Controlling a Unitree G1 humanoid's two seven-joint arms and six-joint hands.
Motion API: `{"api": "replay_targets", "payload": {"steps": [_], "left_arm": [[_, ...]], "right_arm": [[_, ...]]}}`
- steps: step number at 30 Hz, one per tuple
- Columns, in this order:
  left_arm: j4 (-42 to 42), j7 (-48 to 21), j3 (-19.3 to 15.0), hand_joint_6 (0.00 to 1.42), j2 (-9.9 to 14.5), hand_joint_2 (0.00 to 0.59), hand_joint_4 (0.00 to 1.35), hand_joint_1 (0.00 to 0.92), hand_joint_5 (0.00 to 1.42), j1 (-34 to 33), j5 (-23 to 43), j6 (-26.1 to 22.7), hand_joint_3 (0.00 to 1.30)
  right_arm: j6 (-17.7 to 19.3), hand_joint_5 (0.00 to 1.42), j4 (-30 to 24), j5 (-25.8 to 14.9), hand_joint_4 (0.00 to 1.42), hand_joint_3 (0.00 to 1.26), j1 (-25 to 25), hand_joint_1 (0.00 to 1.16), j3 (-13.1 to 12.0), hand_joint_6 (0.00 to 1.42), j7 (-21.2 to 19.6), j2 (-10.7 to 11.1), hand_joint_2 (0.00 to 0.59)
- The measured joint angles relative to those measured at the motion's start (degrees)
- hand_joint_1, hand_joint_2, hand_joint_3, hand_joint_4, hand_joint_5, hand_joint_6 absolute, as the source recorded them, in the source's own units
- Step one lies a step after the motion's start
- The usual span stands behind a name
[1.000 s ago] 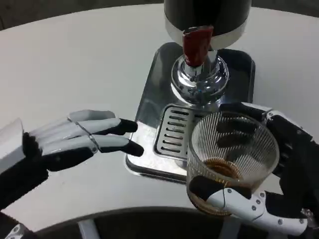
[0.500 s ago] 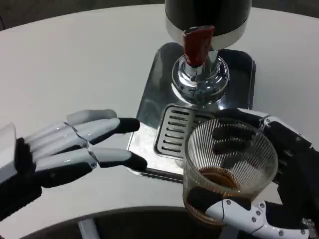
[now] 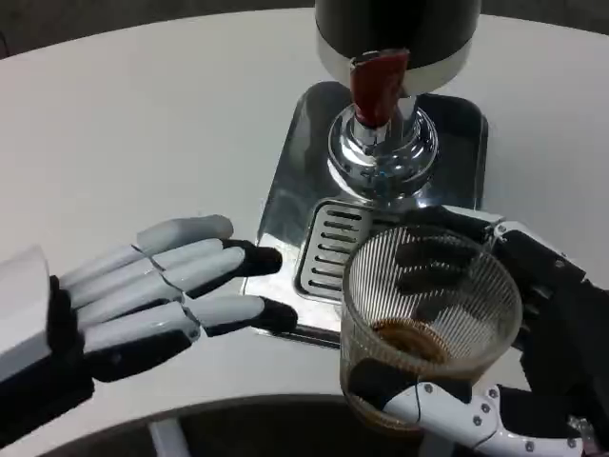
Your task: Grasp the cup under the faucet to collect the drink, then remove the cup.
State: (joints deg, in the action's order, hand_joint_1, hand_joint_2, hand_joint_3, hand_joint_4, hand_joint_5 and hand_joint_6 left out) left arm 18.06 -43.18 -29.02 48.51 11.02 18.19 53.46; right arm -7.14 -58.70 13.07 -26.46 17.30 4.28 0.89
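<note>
A clear ribbed glass cup with a little brown drink at its bottom is gripped by my right hand, whose fingers wrap around it from the right and below. The cup sits in front of the drip grille, nearer me than the chrome faucet with its red lever. My left hand is open, fingers stretched flat toward the front left corner of the steel tray, holding nothing.
The black dispenser body stands at the back of the tray. White table spreads to the left and behind. The table's front edge runs just below both hands.
The cup in my right hand has shifted slightly left and toward me, away from the faucet. My left hand has moved right, closer to the tray's corner.
</note>
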Motion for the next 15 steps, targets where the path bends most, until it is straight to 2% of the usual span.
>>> {"api": "replay_targets", "payload": {"steps": [2, 15], "left_arm": [[0.0, 0.0, -0.2, 0.00, 0.3, 0.081, 0.00, 0.000, 0.03, 0.0, -0.1, 0.0, 0.01], [2.8, 0.0, -0.8, 0.00, 0.9, 0.082, 0.00, 0.000, 0.01, 0.0, 0.1, -1.4, 0.00]], "right_arm": [[0.0, 0.90, 0.0, 0.0, 0.82, 0.77, 0.0, 1.01, 0.0, 0.70, 0.0, 0.0, 0.118], [-0.2, 0.90, 0.0, 0.0, 0.83, 0.77, 0.6, 1.01, -0.3, 0.70, 0.1, -0.1, 0.118]]}}
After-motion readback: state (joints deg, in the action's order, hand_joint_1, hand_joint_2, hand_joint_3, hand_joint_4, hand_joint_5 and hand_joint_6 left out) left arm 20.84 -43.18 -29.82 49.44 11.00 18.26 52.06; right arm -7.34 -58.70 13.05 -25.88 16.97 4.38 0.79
